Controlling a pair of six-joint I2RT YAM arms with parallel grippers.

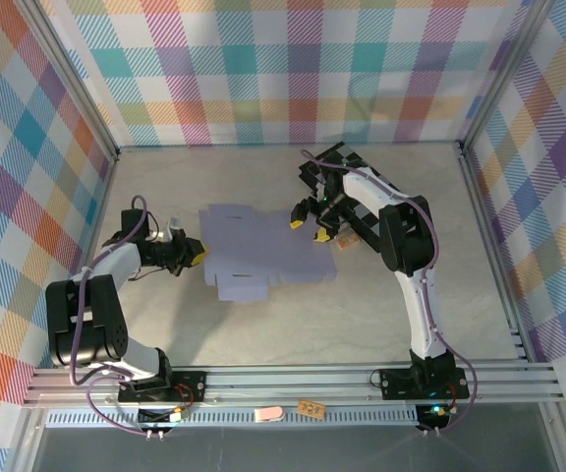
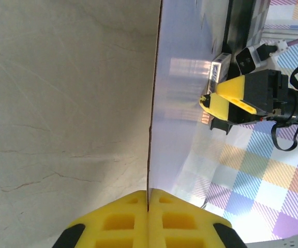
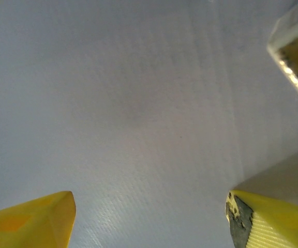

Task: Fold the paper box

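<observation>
Left pincer (image 2: 148,204) pinching paper box (image 2: 180,77) edge, right pincer (image 1: 309,229) spread above it

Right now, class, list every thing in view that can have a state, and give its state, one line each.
paper box, unfolded, a flat sheet with its left edge held up off the table.
left tool, shut on the paper box's left edge.
right tool, open above the right part of the sheet, holding nothing.
</observation>
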